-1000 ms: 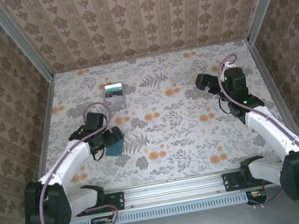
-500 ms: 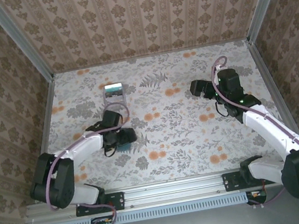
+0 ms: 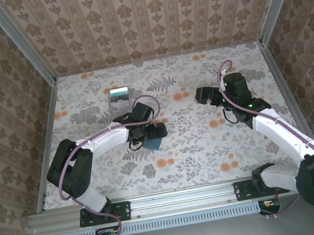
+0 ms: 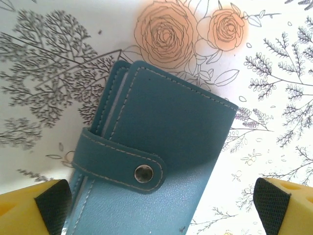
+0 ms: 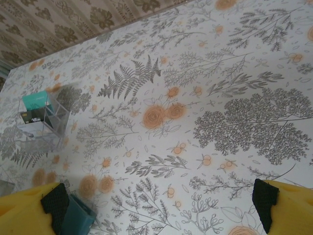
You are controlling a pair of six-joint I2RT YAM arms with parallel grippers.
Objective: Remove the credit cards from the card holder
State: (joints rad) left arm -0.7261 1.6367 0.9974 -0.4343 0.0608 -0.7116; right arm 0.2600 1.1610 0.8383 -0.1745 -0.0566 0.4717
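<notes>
The card holder (image 4: 161, 147) is a teal-blue wallet lying flat on the flowered table, held closed by a strap with a metal snap (image 4: 143, 173). The credit cards are hidden inside it. My left gripper (image 4: 161, 208) is open and hangs right over the holder, one yellow finger on each side. The left pad (image 4: 51, 203) is next to the holder's edge, and the right pad (image 4: 266, 203) stands well clear. From above, the left gripper (image 3: 151, 136) covers part of the card holder (image 3: 154, 145). My right gripper (image 3: 201, 94) is open above bare table at the right; in its wrist view the right gripper (image 5: 160, 210) has the card holder (image 5: 78, 221) at lower left.
A small clear box (image 3: 119, 98) holding a teal card and other items stands at the back left; it is the clear box (image 5: 41, 115) at the left of the right wrist view. Patterned walls close in the table (image 3: 212, 156) on three sides.
My left arm has swung to the right towards the table's middle, and the card holder has moved right with it. The right gripper has drifted a little to the left.
</notes>
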